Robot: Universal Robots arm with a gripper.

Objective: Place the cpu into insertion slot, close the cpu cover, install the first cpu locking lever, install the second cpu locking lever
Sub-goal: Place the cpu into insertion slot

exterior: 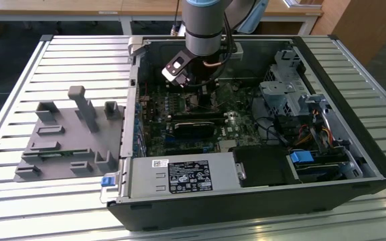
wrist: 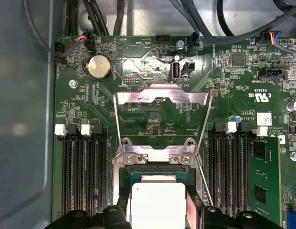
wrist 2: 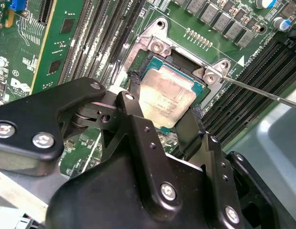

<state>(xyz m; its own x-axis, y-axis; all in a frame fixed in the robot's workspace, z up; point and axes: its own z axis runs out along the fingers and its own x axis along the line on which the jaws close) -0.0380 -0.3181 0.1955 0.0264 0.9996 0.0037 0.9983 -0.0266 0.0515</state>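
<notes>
The arm [exterior: 203,25] reaches down into an open computer case [exterior: 260,208] that lies on a slatted worktop [exterior: 18,201]. A grey plastic holder [exterior: 66,135] sits on the worktop at the exterior view's left, just beside the case.

In both wrist views the jaws are clenched on the cpu [wrist 2: 167,98] [wrist: 157,202], one on each of two opposite edges. The cpu sits at the socket on the green motherboard [wrist: 224,95], its dull metal top facing up. I cannot tell whether it is fully seated.

The cpu cover [wrist: 160,97] is open, swung back on its hinge away from the socket, and the board shows through its window. A thin lever rod [wrist 2: 258,89] runs out from one socket corner. Rows of memory slots [wrist: 83,176] flank the socket on both sides, and a round coin battery [wrist: 99,67] lies beyond the cover.
</notes>
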